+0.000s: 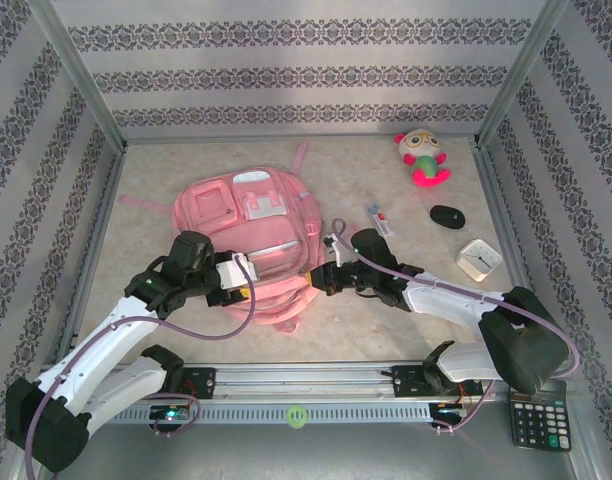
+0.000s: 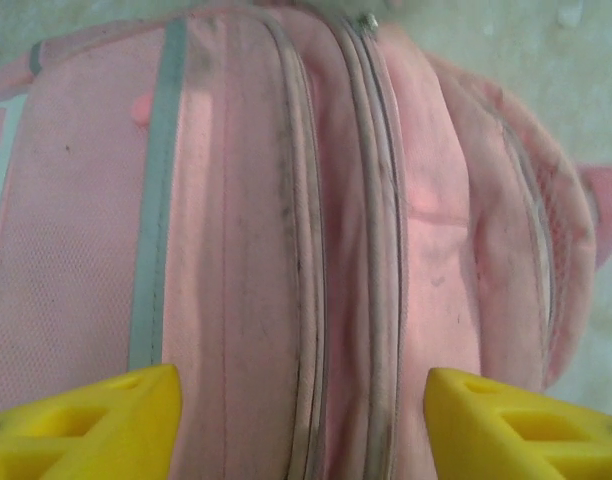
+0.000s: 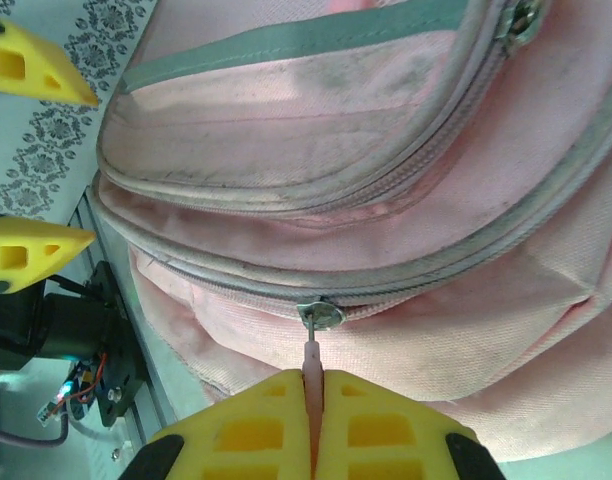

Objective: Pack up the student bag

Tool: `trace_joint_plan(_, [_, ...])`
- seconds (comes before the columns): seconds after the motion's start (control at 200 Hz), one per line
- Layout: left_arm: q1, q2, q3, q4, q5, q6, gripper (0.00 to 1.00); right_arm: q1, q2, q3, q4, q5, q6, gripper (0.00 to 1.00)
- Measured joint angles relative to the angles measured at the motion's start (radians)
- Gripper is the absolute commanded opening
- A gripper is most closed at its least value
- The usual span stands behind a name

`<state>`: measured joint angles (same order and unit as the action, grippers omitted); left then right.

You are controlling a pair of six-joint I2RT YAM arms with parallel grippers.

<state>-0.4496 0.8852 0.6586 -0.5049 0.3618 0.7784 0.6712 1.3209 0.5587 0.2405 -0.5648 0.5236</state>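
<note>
The student bag (image 1: 271, 225) lies flat in the middle of the table, a pink backpack with its grey-trimmed zips running along the near end (image 2: 236, 220). My right gripper (image 3: 313, 400) is shut on the thin pink zip pull (image 3: 312, 355), which hangs from the metal slider (image 3: 321, 316) on the bag's near right edge (image 1: 314, 280). My left gripper (image 2: 301, 430) is open, its yellow fingers (image 2: 96, 425) standing wide apart over the two zip lines at the bag's near left side (image 1: 248, 278). Nothing is pinched between them.
A plush toy (image 1: 422, 158) sits at the back right. A pen-like item (image 1: 378, 218), a black mouse (image 1: 447, 216) and a white clock (image 1: 479, 258) lie right of the bag. A calculator (image 1: 539, 420) rests by the right arm's base. Metal frame rails border the table.
</note>
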Motion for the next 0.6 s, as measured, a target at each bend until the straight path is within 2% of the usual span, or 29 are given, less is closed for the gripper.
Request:
trace_joint_plan(0.13, [-0.131,0.075,0.003,0.144,-0.05,-0.113,0.74,0.012,0.002,0.009,-0.005,0.014,0.0,0.0])
trace_joint_plan(0.285, [-0.253,0.292,0.044,0.275,-0.129,-0.168,0.76,0.014,0.004,0.018,-0.008,0.018,0.0,0.0])
trace_joint_plan(0.325, [-0.264,0.34,0.049,0.296,-0.146,-0.174,0.69,0.014,0.004,0.018,-0.008,0.018,0.0,0.0])
trace_joint_plan(0.355, [-0.269,0.37,0.049,0.311,-0.161,-0.179,0.6,0.014,0.004,0.018,-0.01,0.019,0.0,0.0])
trace_joint_plan(0.4, [-0.27,0.397,0.049,0.32,-0.181,-0.177,0.38,0.014,0.004,0.018,-0.014,0.023,0.0,0.0])
trace_joint_plan(0.44, [-0.27,0.407,0.049,0.328,-0.2,-0.172,0.26,0.013,0.004,0.018,-0.019,0.026,0.001,0.0])
trace_joint_plan(0.5, [-0.27,0.402,0.049,0.336,-0.223,-0.154,0.17,0.007,0.004,0.018,-0.019,0.026,0.001,0.0])
trace_joint_plan(0.6, [-0.267,0.349,0.035,0.333,-0.232,-0.108,0.11,-0.023,0.004,0.017,-0.005,0.016,0.0,0.0])
